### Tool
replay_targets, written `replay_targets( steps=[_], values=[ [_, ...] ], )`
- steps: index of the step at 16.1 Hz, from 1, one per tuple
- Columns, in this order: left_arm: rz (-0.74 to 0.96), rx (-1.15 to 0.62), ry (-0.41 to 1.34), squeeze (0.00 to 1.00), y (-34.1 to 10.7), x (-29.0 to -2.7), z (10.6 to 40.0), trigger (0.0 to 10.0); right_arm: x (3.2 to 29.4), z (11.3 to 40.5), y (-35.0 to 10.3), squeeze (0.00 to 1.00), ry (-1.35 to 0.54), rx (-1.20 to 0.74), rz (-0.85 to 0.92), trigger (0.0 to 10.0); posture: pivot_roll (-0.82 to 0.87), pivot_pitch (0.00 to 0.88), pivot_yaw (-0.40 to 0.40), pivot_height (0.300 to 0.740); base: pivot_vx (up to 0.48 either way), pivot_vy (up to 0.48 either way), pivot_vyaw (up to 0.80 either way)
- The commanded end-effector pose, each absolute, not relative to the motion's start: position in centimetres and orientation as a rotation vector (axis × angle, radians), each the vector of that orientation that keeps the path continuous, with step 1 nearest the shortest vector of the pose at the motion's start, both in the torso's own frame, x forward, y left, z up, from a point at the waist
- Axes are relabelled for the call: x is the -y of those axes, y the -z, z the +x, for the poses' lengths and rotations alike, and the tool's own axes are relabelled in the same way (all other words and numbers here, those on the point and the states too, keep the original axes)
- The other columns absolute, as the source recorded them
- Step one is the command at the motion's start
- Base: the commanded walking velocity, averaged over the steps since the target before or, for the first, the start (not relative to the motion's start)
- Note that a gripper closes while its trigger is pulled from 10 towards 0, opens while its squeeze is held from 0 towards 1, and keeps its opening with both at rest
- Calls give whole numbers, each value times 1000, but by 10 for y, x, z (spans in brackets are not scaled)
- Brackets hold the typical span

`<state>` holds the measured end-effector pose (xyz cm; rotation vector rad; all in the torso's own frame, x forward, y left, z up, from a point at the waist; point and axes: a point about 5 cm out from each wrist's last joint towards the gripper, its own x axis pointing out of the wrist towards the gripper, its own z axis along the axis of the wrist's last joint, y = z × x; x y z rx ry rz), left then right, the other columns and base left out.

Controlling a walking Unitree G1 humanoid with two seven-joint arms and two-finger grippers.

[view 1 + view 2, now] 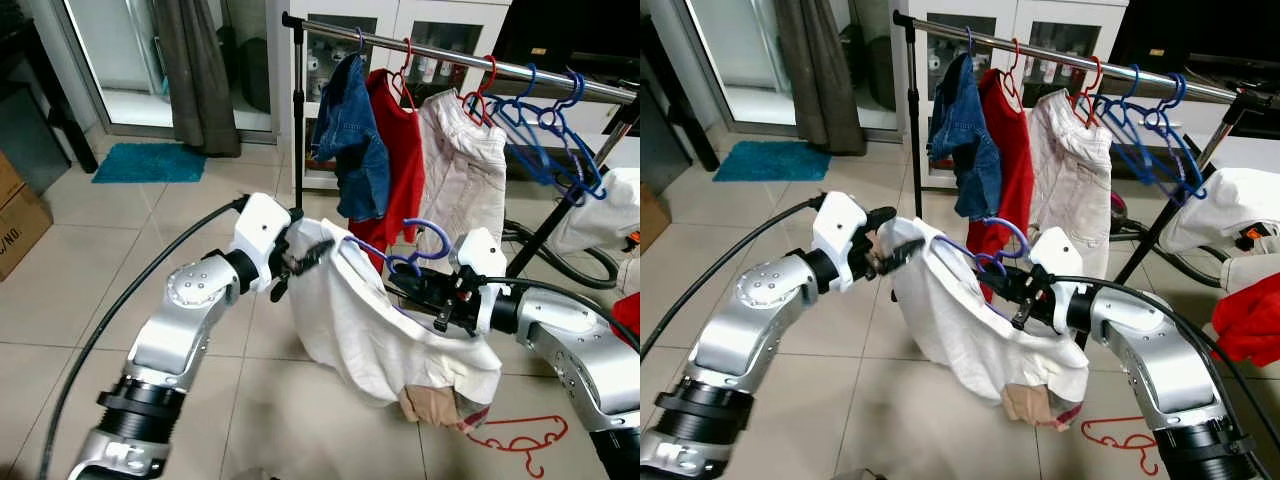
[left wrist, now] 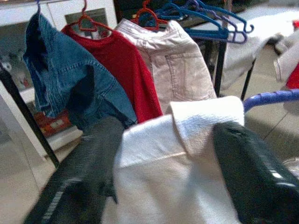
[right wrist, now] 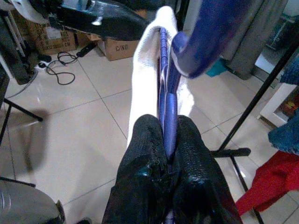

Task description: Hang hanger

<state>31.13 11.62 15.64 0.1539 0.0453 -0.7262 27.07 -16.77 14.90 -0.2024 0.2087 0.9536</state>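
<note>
A: White woven cloth, a shirt-like garment (image 1: 370,320), hangs in soft folds on a purple plastic hanger with a curved hook (image 1: 420,238). Where is the assembly located?

B: In mid-air between both arms, in front of and below the chrome clothes rail (image 1: 470,62), above the glossy beige tiled floor (image 1: 150,240).

A: State of the right gripper (image 3: 167,140)?

B: Its two textured black fingers are pressed together on the hanger's thin purple bar, just beneath the hook.

A: State of the left gripper (image 2: 163,163)?

B: Its fingers stand apart, one on each side of the garment's folded white collar edge. Whether the pads press on the cloth cannot be determined.

A: What occupies the rail?

B: A blue denim garment (image 1: 350,140), a red knit top (image 1: 400,150) and pale beige trousers (image 1: 465,170), each on a hanger, then a cluster of bare blue plastic hangers (image 1: 555,135).

A: Other items?

B: A red plastic hanger (image 1: 515,438) lies flat on the tiles near the right arm. A teal pile mat (image 1: 150,162) lies by the grey curtain (image 1: 195,70).
</note>
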Motion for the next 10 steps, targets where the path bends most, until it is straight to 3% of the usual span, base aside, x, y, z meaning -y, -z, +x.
replay_targets(
  steps=[1, 5, 6, 7, 8, 9, 10],
  values=[
    [80, -58, 745, 0, -156, -112, 310, 0, 162, 273, -158, 0, -968, -172, -213, 10000, 35, 0, -1, 740, 0, 0, 0],
    [84, -145, 832, 0, -150, -98, 300, 0, 160, 274, -159, 0, -966, -173, -215, 10000, 32, 0, 1, 740, 0, 0, 0],
    [88, -159, 865, 0, -148, -97, 296, 3843, 159, 274, -160, 0, -966, -174, -215, 10000, 32, 0, 3, 740, 0, 0, 0],
    [95, -162, 882, 0, -148, -96, 295, 3843, 159, 274, -160, 0, -967, -175, -215, 10000, 32, 0, 3, 740, 0, 0, 0],
    [68, -155, 936, 0, -151, -94, 290, 10000, 159, 274, -159, 0, -969, -178, -222, 10000, 32, 0, 3, 740, 0, 0, 0],
    [73, -160, 946, 329, -153, -95, 287, 10000, 159, 274, -159, 0, -969, -178, -221, 10000, 32, 0, 4, 740, 0, 0, 0],
    [107, -167, 916, 1000, -152, -97, 289, 10000, 158, 274, -159, 0, -969, -178, -219, 10000, 35, 0, 4, 740, 0, 0, 0]
  ],
)
